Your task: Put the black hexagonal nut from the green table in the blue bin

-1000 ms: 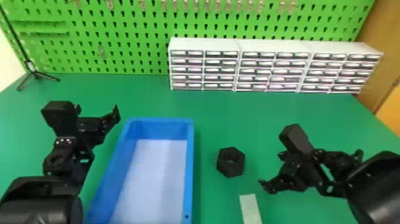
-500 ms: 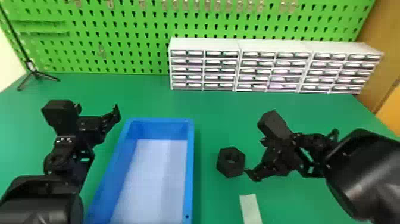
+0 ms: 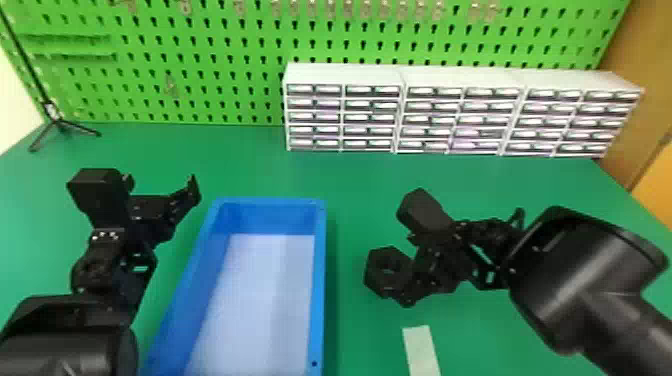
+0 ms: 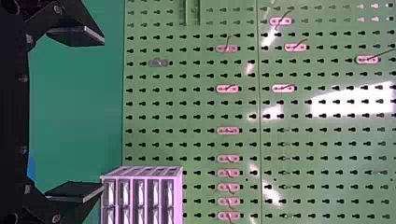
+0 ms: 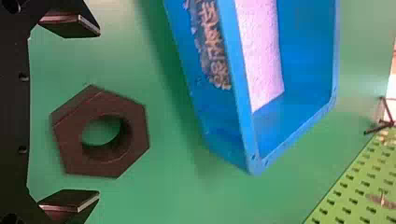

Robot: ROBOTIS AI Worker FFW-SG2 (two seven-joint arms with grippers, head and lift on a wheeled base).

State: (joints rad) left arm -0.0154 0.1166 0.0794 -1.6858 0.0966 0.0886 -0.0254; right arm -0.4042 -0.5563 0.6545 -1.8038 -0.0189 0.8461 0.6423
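Beside one bin, left gripper gapes; near one nut, right gripper gapes too.

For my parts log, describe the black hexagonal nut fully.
The black hexagonal nut is thick and matte, with a wide round hole right through it; plastic or metal, I cannot tell. It lies flat on the green table beside the blue bin, below the open fingers of the right hand, touching neither.

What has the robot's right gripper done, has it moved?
Yes, the right gripper has moved left, toward the blue bin, and is now at the nut.
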